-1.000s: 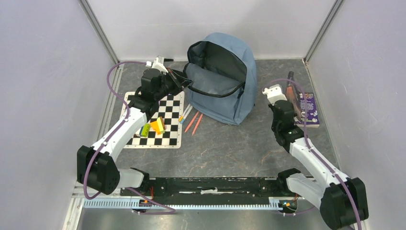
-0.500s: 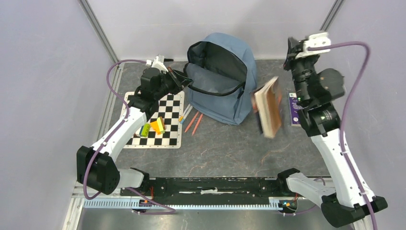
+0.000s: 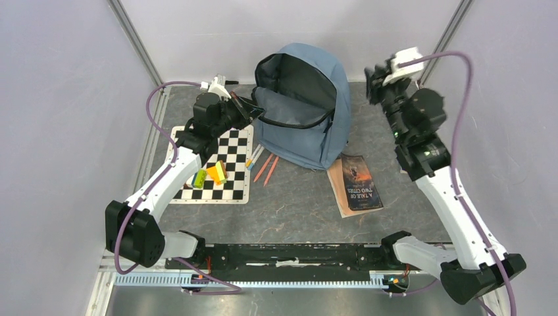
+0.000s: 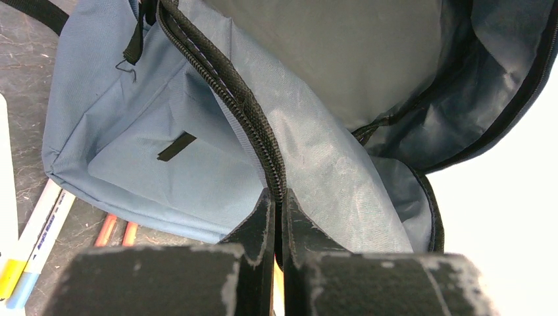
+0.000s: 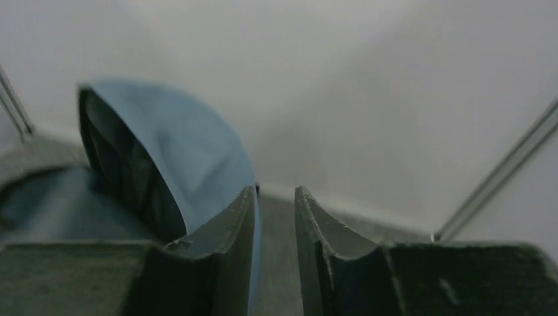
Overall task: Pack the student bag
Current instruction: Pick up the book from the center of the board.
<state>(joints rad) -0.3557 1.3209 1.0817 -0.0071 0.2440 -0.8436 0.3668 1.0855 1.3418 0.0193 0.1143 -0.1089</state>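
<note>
The blue-grey student bag (image 3: 309,125) stands at the back centre with its main compartment unzipped and gaping. My left gripper (image 3: 253,109) is shut on the bag's dark zipper edge (image 4: 263,141) at the left side of the opening and holds the front flap; its closed tips show in the left wrist view (image 4: 277,197). My right gripper (image 3: 373,74) is raised to the right of the bag's top, jaws slightly apart and empty (image 5: 274,197); the bag (image 5: 177,151) sits to its left. A dark book (image 3: 358,183) lies flat on the table in front of the bag's right corner.
A chessboard (image 3: 230,148) lies to the left of the bag, with yellow, orange and green blocks (image 3: 212,174) on it. Pens and red pencils (image 3: 263,164) lie between board and bag; they also show in the left wrist view (image 4: 39,230). Walls enclose the back and sides.
One second ago my right gripper was low at the books on the right. Half a second ago the book was in the air, clear of the gripper. Now the book lies on the table and the gripper is empty.
</note>
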